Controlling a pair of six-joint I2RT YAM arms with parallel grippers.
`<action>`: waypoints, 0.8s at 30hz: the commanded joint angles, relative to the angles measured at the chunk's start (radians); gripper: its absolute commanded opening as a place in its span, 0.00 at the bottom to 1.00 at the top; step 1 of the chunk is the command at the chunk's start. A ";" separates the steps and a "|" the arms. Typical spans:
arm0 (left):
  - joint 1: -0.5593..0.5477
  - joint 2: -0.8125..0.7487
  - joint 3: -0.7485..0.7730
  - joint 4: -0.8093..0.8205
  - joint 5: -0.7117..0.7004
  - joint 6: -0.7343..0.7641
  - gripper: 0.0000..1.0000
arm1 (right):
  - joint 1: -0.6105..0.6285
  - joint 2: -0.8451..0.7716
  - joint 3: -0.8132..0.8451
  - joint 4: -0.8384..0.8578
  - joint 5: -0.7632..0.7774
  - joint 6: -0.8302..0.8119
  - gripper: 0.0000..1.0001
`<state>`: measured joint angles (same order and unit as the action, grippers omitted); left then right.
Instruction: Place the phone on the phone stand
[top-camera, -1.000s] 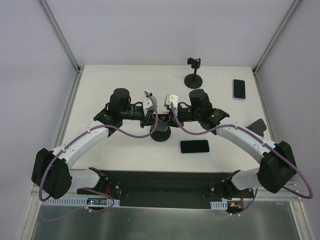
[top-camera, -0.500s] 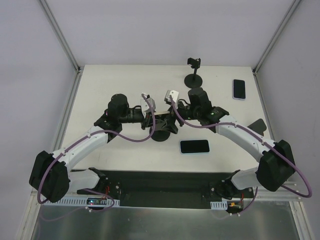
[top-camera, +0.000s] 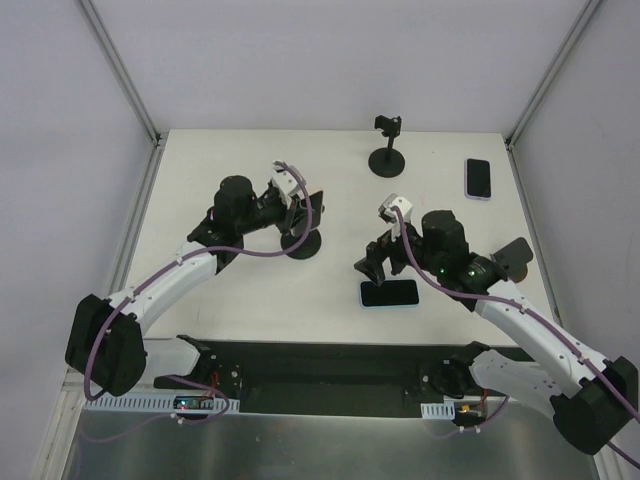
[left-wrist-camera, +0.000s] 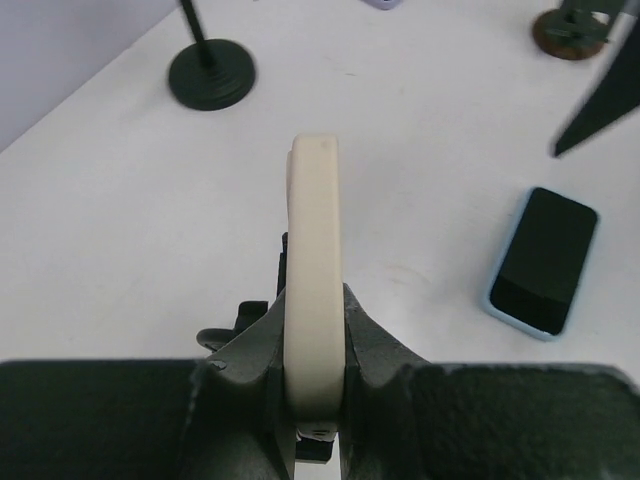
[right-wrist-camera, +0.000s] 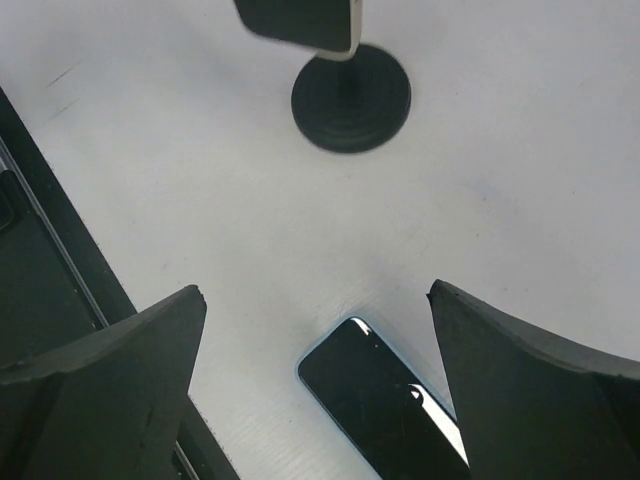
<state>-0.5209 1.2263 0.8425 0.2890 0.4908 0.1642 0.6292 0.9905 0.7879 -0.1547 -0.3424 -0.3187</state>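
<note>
A cream-cased phone (left-wrist-camera: 314, 230) stands on edge between the jaws of my left gripper (left-wrist-camera: 315, 300), which is shut on it. In the top view this left gripper (top-camera: 300, 212) sits just above the round black base of a phone stand (top-camera: 300, 246); part of the stand's black clamp (left-wrist-camera: 235, 332) shows under the phone. The right wrist view has the same stand base (right-wrist-camera: 350, 97) under the held phone (right-wrist-camera: 300, 22). My right gripper (top-camera: 374, 264) is open and holds nothing. It hovers over a blue-cased phone (right-wrist-camera: 390, 405) lying flat, screen up.
A second phone stand (top-camera: 387, 150) stands at the back of the table. Another phone (top-camera: 478, 178) lies flat at the back right. The blue-cased phone (top-camera: 389, 293) lies near the front edge, where the black base rail (top-camera: 320, 365) runs.
My right gripper has opened, let go at the stand and pulled back to the right, over the blue-cased phone. The left gripper, phone and stand base have shifted back and left.
</note>
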 joint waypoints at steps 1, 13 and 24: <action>0.146 0.070 0.081 0.096 0.001 -0.025 0.00 | -0.006 -0.067 -0.065 -0.014 0.032 0.089 0.96; 0.401 0.452 0.458 -0.026 0.649 0.046 0.00 | -0.008 -0.154 -0.062 -0.095 0.049 0.098 0.96; 0.407 0.599 0.694 -0.382 0.875 0.257 0.00 | -0.008 -0.194 -0.073 -0.141 0.060 0.099 0.96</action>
<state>-0.1139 1.7714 1.4063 0.1196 1.1141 0.3016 0.6250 0.8043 0.6971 -0.2974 -0.2905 -0.2325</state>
